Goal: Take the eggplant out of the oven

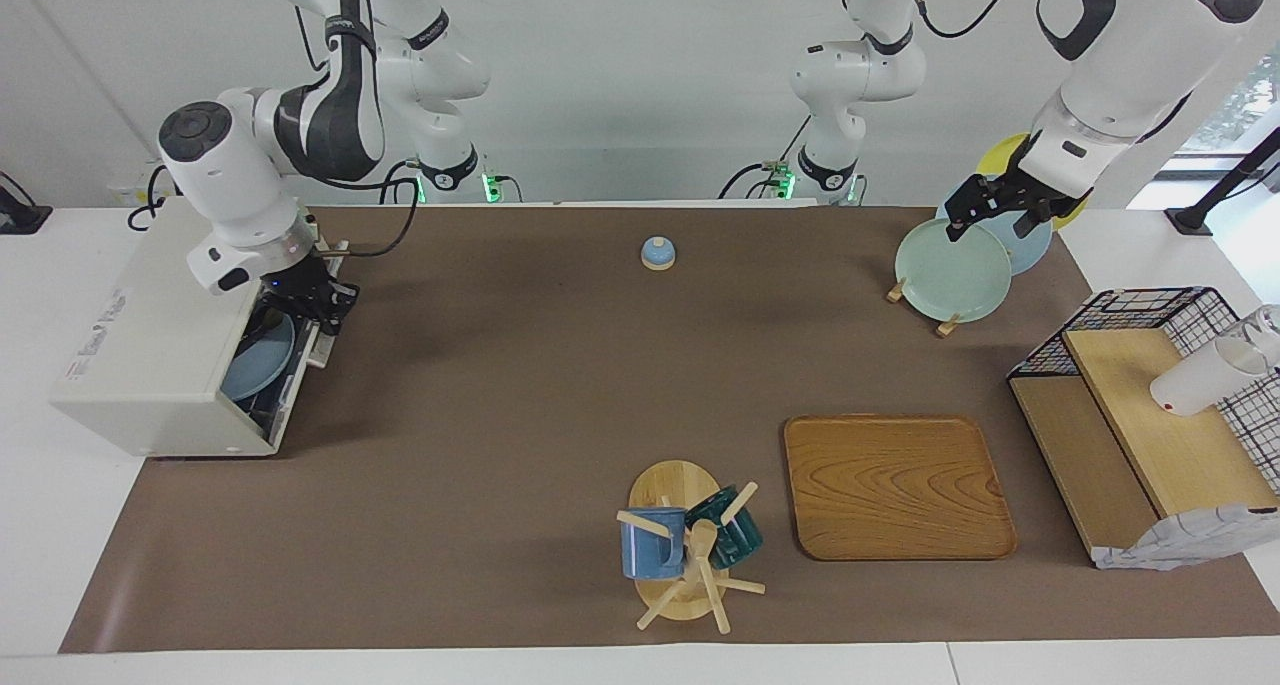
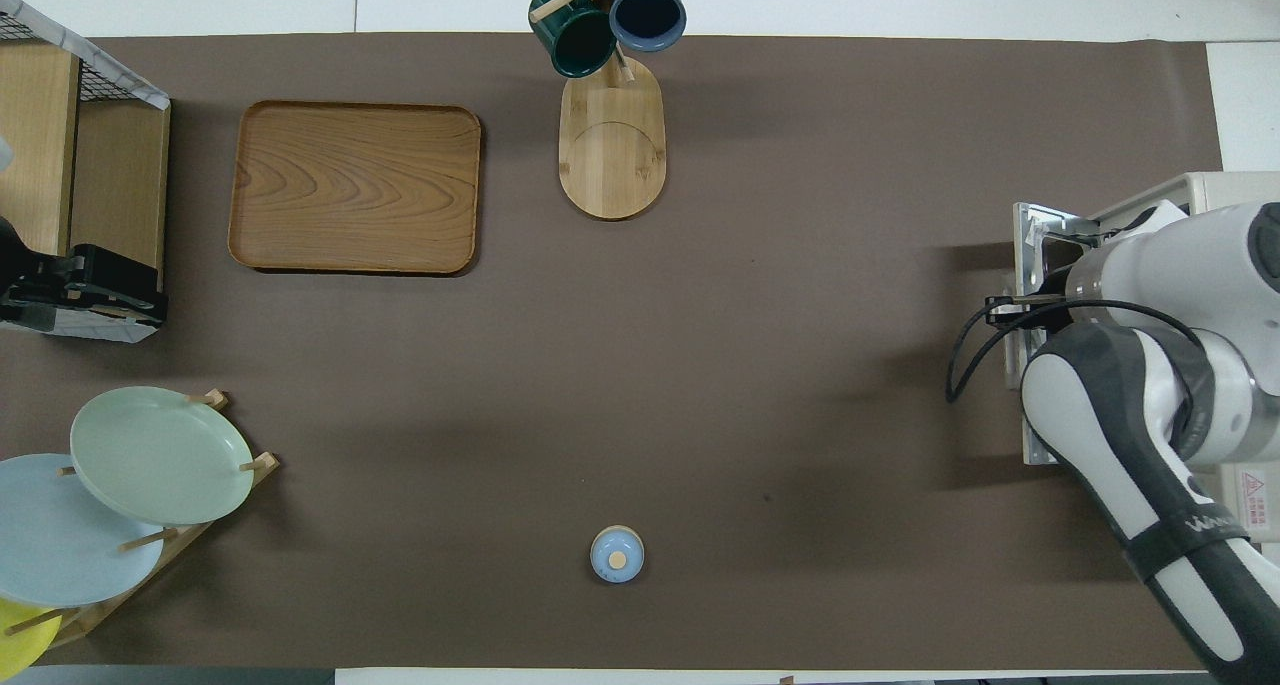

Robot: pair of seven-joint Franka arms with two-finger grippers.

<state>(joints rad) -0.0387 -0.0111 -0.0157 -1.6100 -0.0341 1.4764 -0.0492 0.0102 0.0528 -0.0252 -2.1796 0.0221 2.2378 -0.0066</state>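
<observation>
The off-white oven (image 1: 150,345) stands at the right arm's end of the table with its door open; in the overhead view only its edge (image 2: 1215,190) shows past the arm. A blue plate (image 1: 255,367) lies inside it. The eggplant is not visible; the gripper and the dark oven mouth hide whatever lies on the plate. My right gripper (image 1: 312,303) is at the oven's opening, at the door's edge. My left gripper (image 1: 995,223) hangs open and empty beside the plate rack (image 1: 945,323) and waits.
A pale green plate (image 1: 952,270) and others stand in the rack. A wooden tray (image 1: 895,485), a mug tree (image 1: 680,545) with two mugs, a small blue knob-topped lid (image 1: 657,253), and a black wire basket (image 1: 1160,310) with wooden shelves and a white cup (image 1: 1200,377) are on the table.
</observation>
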